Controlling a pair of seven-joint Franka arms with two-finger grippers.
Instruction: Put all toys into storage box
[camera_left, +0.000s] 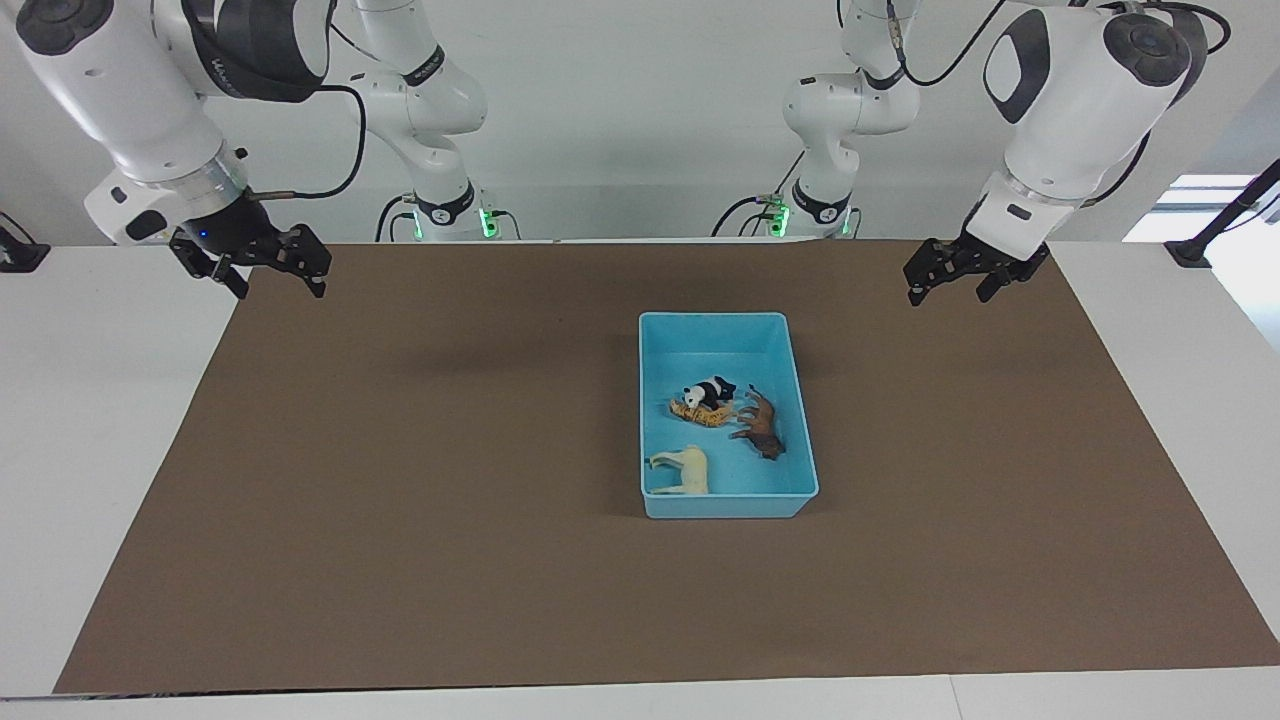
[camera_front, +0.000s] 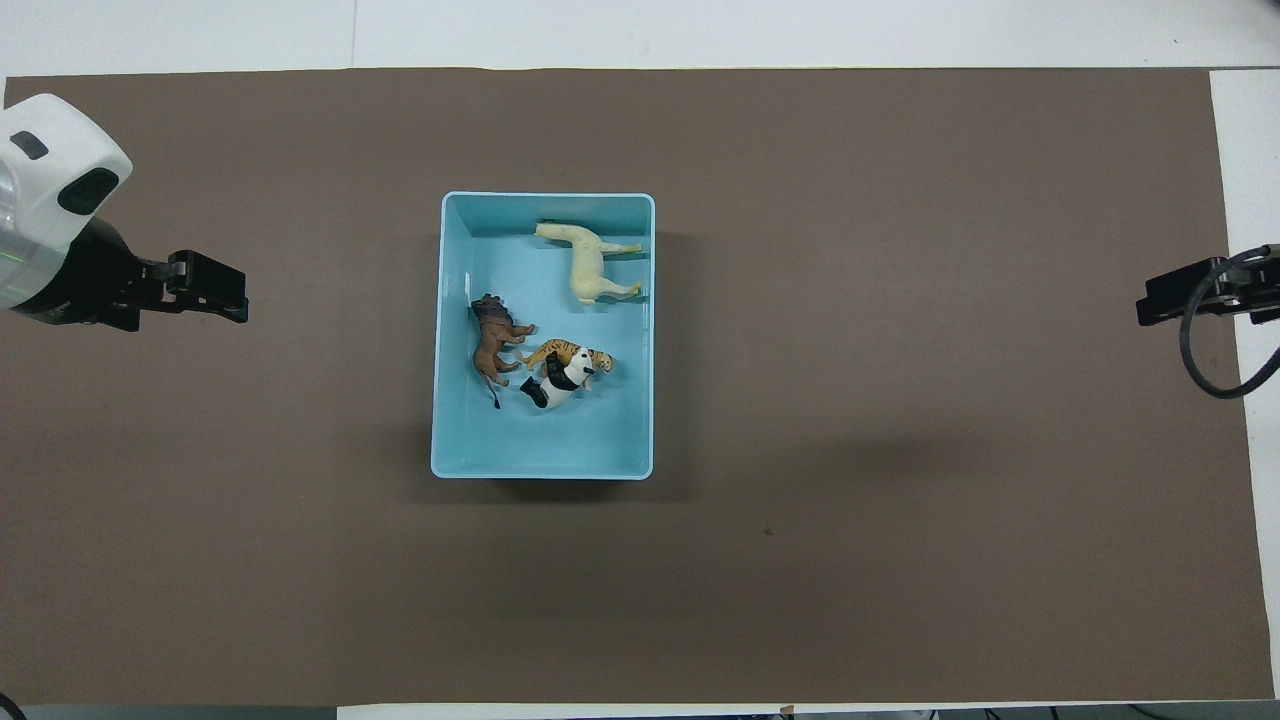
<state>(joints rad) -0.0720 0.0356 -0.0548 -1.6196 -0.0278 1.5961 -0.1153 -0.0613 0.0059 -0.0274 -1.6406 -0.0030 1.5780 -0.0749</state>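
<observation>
Four toys lie inside the storage box (camera_left: 790, 350); both my grippers hang empty.

My left gripper (camera_left: 968, 268) and right gripper (camera_left: 250, 262) hover apart-fingered over the brown mat's (camera_left: 400, 500) ends, holding nothing. The glossy plastic panda (camera_left: 708, 391) rests on the striped tiger (camera_left: 700, 412), beside the brown lion (camera_left: 760, 425); the cream long-necked animal (camera_left: 685, 470) lies apart. I judge staying clear is best.

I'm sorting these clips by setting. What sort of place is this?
Probably a robotics lab bench: two white arms mounted at a white table, a brown mat spread over it, and a storage box of toys as test props.
</observation>
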